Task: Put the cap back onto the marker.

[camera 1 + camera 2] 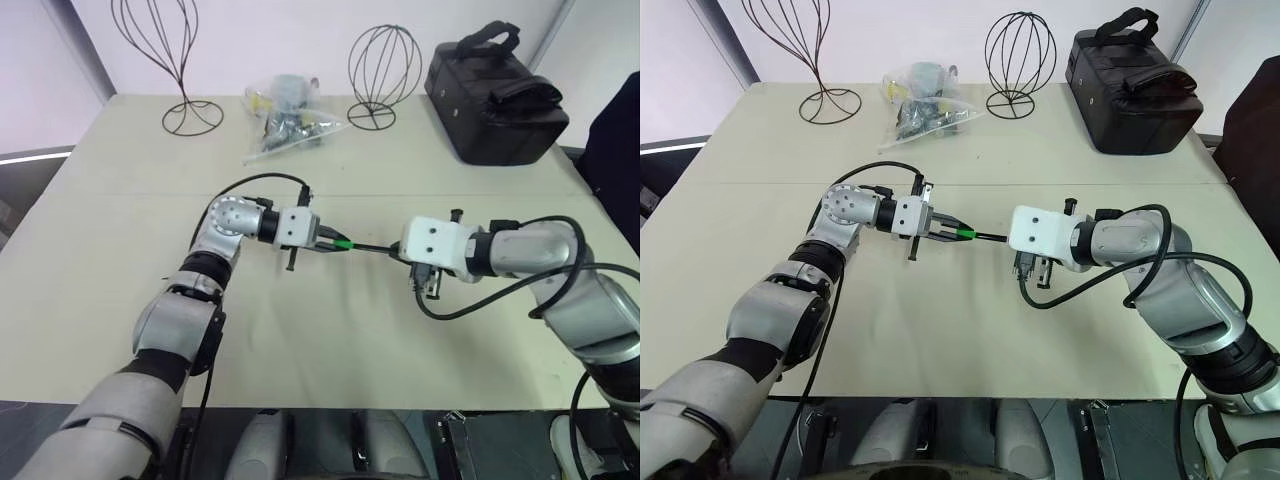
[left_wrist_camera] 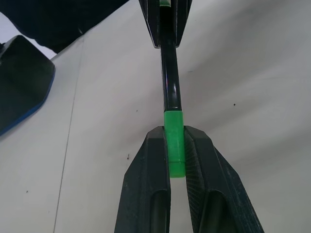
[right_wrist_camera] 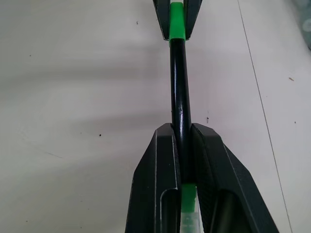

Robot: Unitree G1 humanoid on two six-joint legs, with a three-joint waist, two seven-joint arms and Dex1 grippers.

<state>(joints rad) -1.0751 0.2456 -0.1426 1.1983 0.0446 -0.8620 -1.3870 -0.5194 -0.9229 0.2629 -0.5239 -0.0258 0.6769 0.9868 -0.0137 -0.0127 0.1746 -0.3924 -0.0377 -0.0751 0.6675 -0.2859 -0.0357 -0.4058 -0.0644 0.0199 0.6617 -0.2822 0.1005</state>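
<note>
Above the middle of the tan table (image 1: 120, 220), both grippers face each other with the marker (image 1: 372, 249) stretched level between them. My left gripper (image 2: 175, 133) is shut on the bright green cap (image 2: 174, 145). The cap meets the end of the black barrel in line with it, with no gap showing. My right gripper (image 3: 181, 128) is shut on the marker's black barrel (image 3: 178, 87), and the marker's green rear end (image 3: 188, 194) sits further back between its fingers. From the head, the cap (image 1: 964, 235) shows just past the left gripper's white housing.
At the table's far edge stand two black wire stands (image 1: 185, 60) (image 1: 383, 70), with a clear plastic bag of small items (image 1: 285, 120) between them. A black bag (image 1: 495, 95) sits at the far right. Black cables loop beside both wrists.
</note>
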